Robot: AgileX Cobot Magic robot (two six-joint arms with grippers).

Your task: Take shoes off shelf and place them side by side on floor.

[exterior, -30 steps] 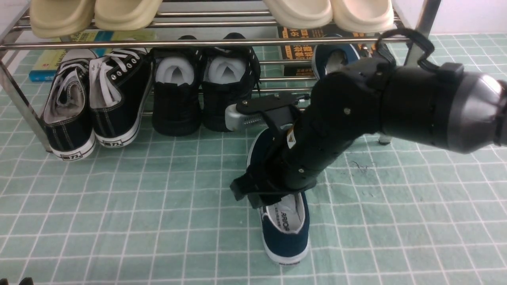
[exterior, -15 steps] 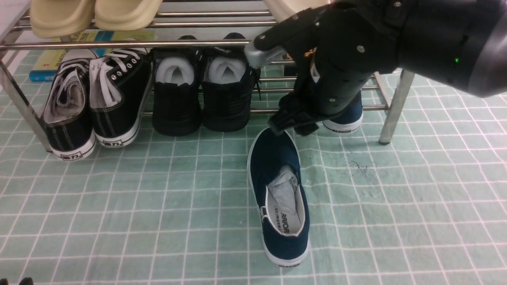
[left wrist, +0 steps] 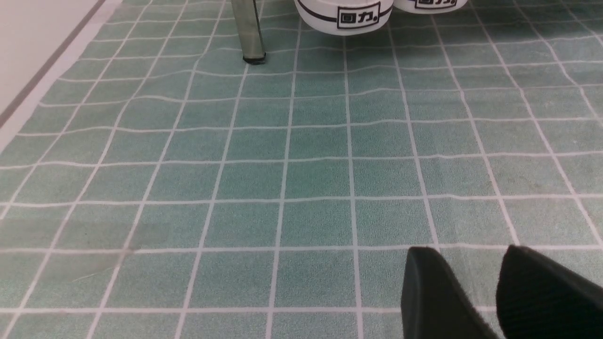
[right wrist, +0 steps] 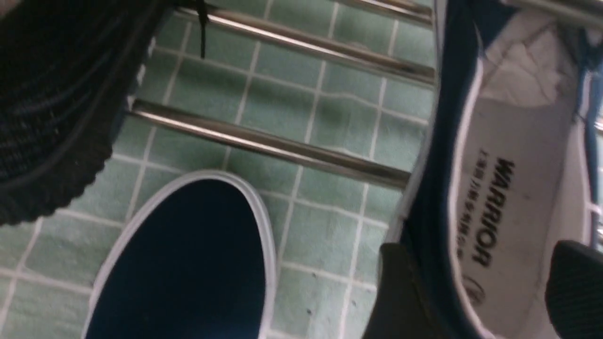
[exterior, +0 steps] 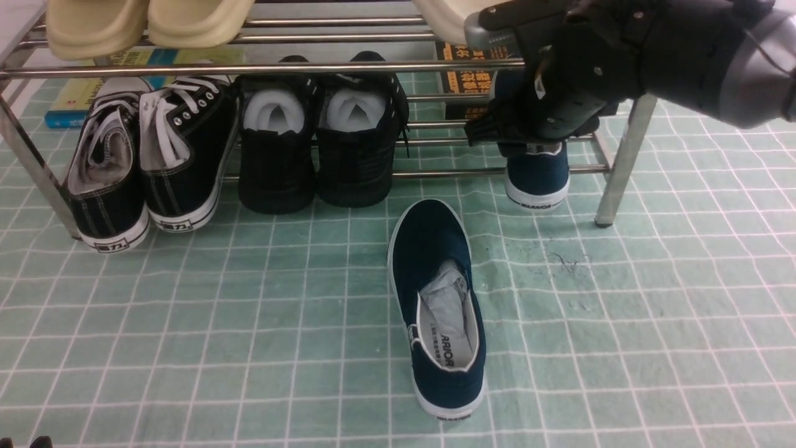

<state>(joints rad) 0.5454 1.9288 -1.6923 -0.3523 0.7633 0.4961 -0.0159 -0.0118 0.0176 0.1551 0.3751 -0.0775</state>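
One navy slip-on shoe [exterior: 438, 305] lies on the green gridded floor [exterior: 622, 323], toe toward the shelf; its toe [right wrist: 188, 263] also shows in the right wrist view. The second navy shoe [exterior: 538, 177] sits on the chrome shelf's [exterior: 435, 173] lower bars at the right end, heel outward. My right gripper [exterior: 507, 140] hangs over it, open. One finger [right wrist: 400, 292] is outside the collar and the other [right wrist: 574, 282] is over the WARRIOR insole [right wrist: 499, 212]. My left gripper [left wrist: 471, 263] hovers low over bare floor, tips slightly apart and holding nothing.
Black lace-up sneakers [exterior: 149, 168] and all-black shoes [exterior: 317, 149] fill the lower tier's left and middle. Beige slippers [exterior: 149, 22] rest on the top tier, with books [exterior: 463, 84] behind. A shelf leg [exterior: 622, 168] stands right of the second shoe; another leg [left wrist: 249, 33] stands ahead of the left gripper.
My right arm has let go of the first shoe on the floor, risen, and swung back and right to the shoe on the shelf. The floor shoe stays put.
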